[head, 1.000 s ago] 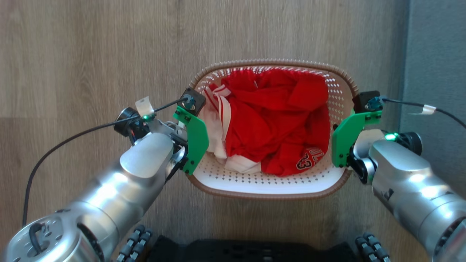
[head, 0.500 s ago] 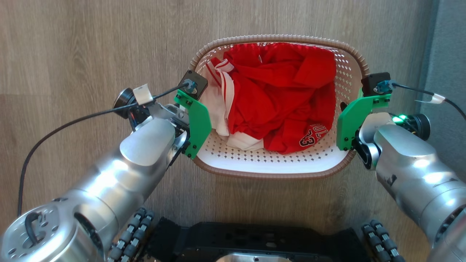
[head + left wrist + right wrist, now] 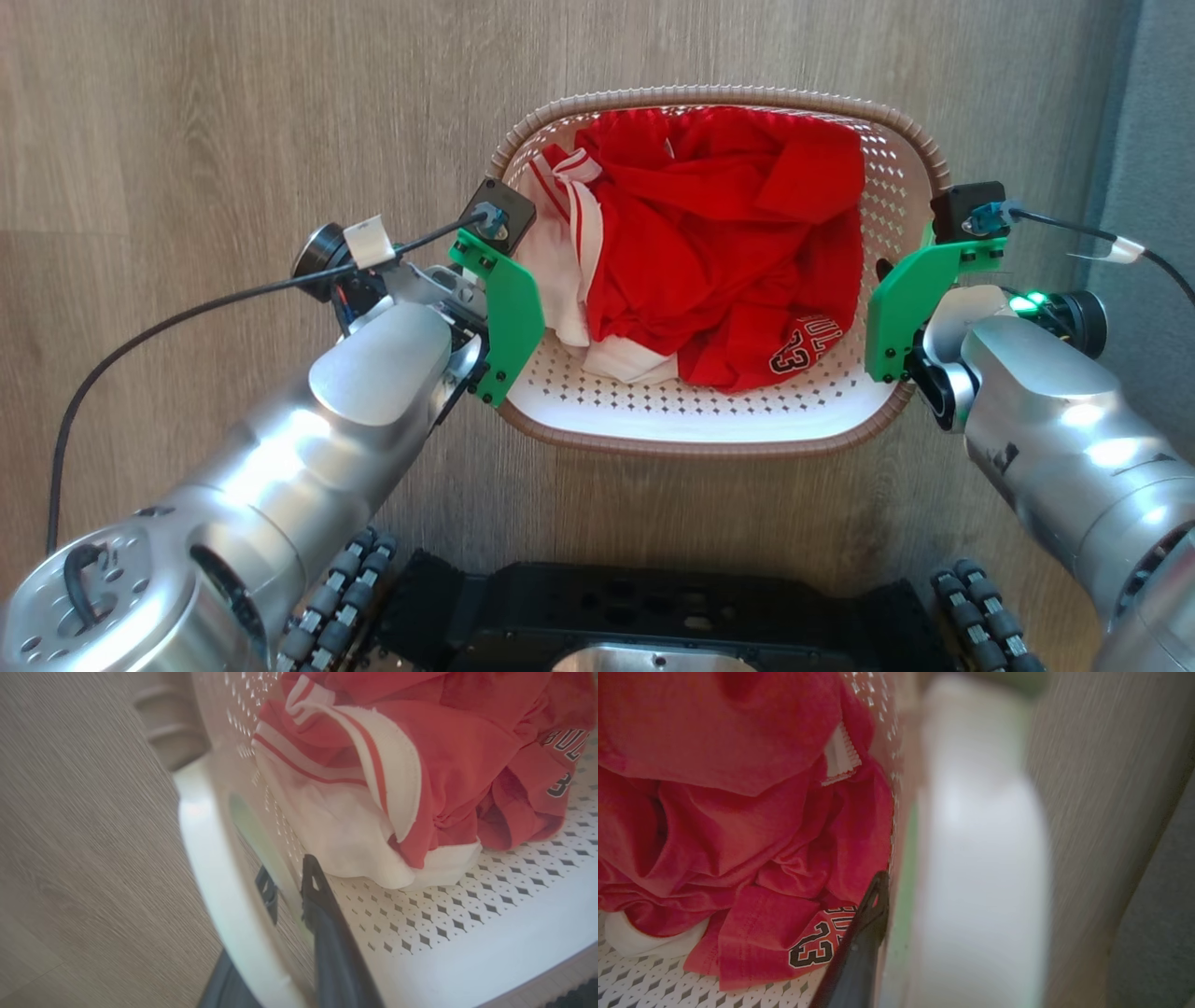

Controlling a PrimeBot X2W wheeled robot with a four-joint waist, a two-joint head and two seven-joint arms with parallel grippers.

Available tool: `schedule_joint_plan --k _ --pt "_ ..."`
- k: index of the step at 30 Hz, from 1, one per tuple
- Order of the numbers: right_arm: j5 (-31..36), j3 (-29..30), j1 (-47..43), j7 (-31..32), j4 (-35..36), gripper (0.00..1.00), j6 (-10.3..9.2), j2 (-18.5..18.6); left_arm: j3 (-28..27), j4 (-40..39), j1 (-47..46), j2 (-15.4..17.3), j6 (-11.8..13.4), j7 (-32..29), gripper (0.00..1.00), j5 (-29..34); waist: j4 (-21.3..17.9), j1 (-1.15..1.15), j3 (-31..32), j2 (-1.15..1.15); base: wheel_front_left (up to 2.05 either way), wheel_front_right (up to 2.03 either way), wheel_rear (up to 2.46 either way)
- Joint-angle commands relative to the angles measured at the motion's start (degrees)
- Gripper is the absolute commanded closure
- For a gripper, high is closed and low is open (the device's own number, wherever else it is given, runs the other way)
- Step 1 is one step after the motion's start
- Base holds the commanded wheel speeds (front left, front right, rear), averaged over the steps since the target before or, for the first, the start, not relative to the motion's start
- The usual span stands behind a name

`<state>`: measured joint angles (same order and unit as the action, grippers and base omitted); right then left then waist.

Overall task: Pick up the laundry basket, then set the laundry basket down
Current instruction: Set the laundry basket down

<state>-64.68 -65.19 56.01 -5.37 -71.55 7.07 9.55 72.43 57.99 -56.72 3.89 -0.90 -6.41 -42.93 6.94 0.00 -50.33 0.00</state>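
Observation:
The laundry basket (image 3: 709, 96), white and perforated with a brown braided rim, sits between my two arms in the head view and holds red and white clothes (image 3: 719, 243). My left gripper (image 3: 289, 877) is shut on the basket's left wall at the handle (image 3: 205, 858), one finger inside and one outside. My right gripper (image 3: 901, 896) grips the right wall, with its inner finger (image 3: 873, 905) beside the red jersey and the white handle (image 3: 980, 835) blurred against it. In the head view green wrist brackets (image 3: 509, 308) cover both sets of fingers.
Wood floor (image 3: 187, 140) lies around the basket. A grey surface (image 3: 1158, 140) runs along the right edge, close to my right wrist. My dark base (image 3: 653, 616) and its wheels lie just below the basket. Black cables trail from both wrists.
The whole head picture has shifted: basket and arms sit higher in it and more of my base shows. Both grippers keep the same hold on the basket.

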Motion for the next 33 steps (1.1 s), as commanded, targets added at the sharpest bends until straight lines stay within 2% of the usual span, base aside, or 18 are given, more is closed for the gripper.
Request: schedule_joint_plan --k 1,3,4,5,6,7,8,12,33 --pt "0.38 -1.49 -1.17 -0.59 0.89 1.0 0.42 -1.68 0.92 -2.58 0.09 -1.01 -0.95 0.02 1.0 1.0 0.18 0.0 -0.28 0.0 0.0 0.0 0.0" --pt "0.15 -1.41 -1.05 -0.37 0.66 1.0 0.42 -1.53 0.92 -2.85 -0.09 -1.01 -0.8 -0.16 1.0 0.89 0.34 0.0 -0.55 0.0 0.0 0.0 0.0" --pt "-0.08 -1.27 -1.04 -0.05 0.48 0.94 0.42 -1.47 0.92 -2.96 -0.13 -1.01 -0.62 -0.25 1.0 0.67 0.44 0.0 -0.65 0.0 0.0 0.0 0.0" --pt "-0.21 -1.18 -0.96 0.06 0.3 0.6 0.42 -1.38 0.92 -2.98 -0.24 -1.01 -0.01 -0.08 0.95 0.22 0.54 0.0 -0.76 0.0 0.0 0.0 0.0" --pt "-0.39 -1.0 -0.89 0.14 0.05 0.01 0.42 -1.33 0.89 -2.94 -0.36 -1.01 0.98 0.3 0.63 -0.47 0.63 0.0 -0.89 0.0 0.0 0.0 0.0" --pt "-0.4 -1.0 -0.78 0.23 -0.13 0.0 0.42 -1.31 0.89 -2.95 -0.51 -1.02 1.71 0.59 0.05 -1.01 0.7 0.0 -1.03 0.0 0.0 0.0 0.0" --pt "-0.4 -1.01 -0.68 0.36 -0.3 0.0 0.42 -1.31 0.9 -2.84 -0.61 -1.02 2.21 0.52 0.0 -1.48 0.76 0.0 -1.17 0.0 0.0 0.0 0.0" --pt "-0.43 -0.91 -0.37 -0.19 -0.76 0.0 0.42 -1.16 0.91 -2.78 -0.8 -1.02 2.85 -0.18 0.0 -2.24 1.08 0.0 -1.42 0.0 0.0 0.0 0.0" --pt "1.13 -2.63 1.83 -1.05 -1.57 0.0 0.42 -0.43 0.92 -3.29 -0.34 -1.02 2.68 -3.06 0.0 -2.67 1.86 0.0 -1.56 0.0 0.0 0.0 0.0"
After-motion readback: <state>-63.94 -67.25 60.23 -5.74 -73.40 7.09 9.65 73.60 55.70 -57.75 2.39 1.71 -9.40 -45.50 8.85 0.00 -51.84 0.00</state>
